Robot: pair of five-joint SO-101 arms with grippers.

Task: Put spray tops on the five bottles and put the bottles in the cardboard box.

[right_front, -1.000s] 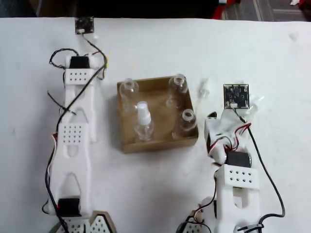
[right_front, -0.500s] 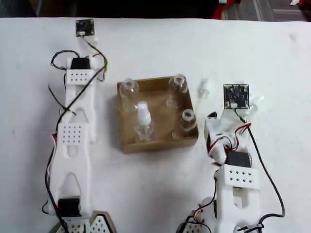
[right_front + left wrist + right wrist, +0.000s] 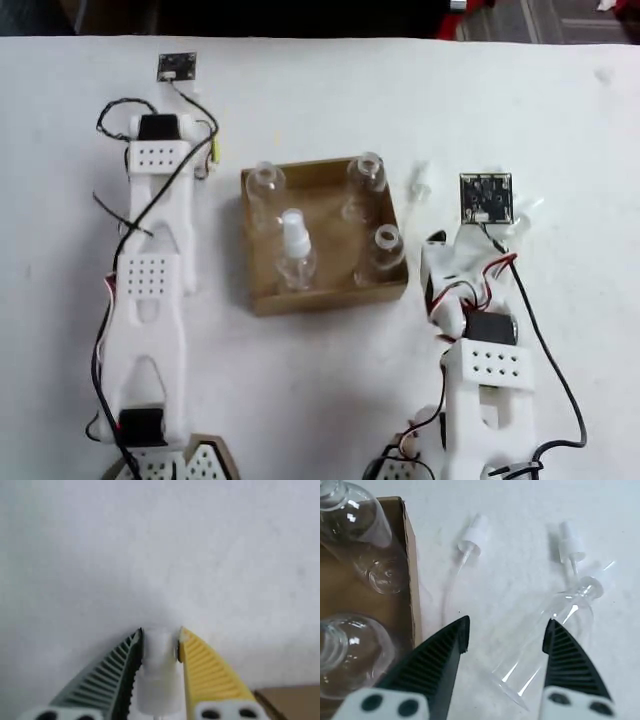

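My left pincer [image 3: 160, 639] is clenched on a white spray top [image 3: 159, 675], out toward the worktop's far left corner. I judge I'm gripping it so I can carry it to a bare neck. The cardboard box [image 3: 325, 296] sits mid-worktop with four upright bottles [image 3: 368, 175] inside, and only the capped bottle [image 3: 294, 245] is finished. My right pincer [image 3: 505, 630] is released. Its jaws straddle the fifth bottle [image 3: 542, 642], which lies on its side between the box and the right edge, near a loose top [image 3: 472, 535]. It looks placed for a pick-up.
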